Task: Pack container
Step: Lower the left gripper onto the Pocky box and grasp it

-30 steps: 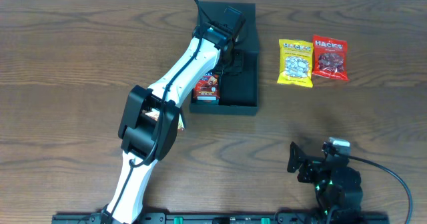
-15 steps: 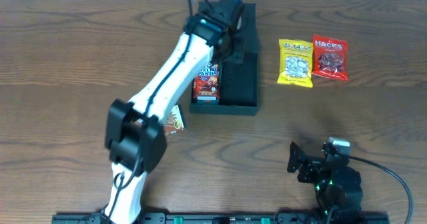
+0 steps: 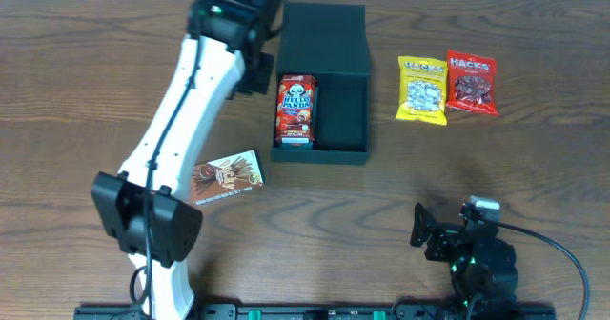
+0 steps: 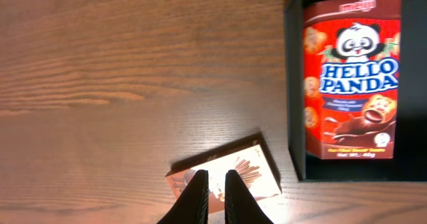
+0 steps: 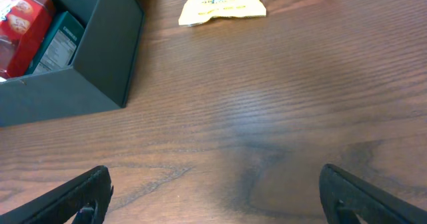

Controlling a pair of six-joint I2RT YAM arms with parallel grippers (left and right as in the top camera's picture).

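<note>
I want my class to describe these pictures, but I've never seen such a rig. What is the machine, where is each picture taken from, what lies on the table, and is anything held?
These are two robot arms at a wooden table. One camera looks straight down from above. The other two sit on the wrists, so each shows its own fingers. The white left arm reaches toward the far side. Its end effector is almost closed and holds nothing. The right end effector sits near the front edge, wide open and empty. On the table stands the dark container with a red Hello Panda box inside. A flat snack pack lies beside it, and a yellow bag and a red bag lie to its right.
</note>
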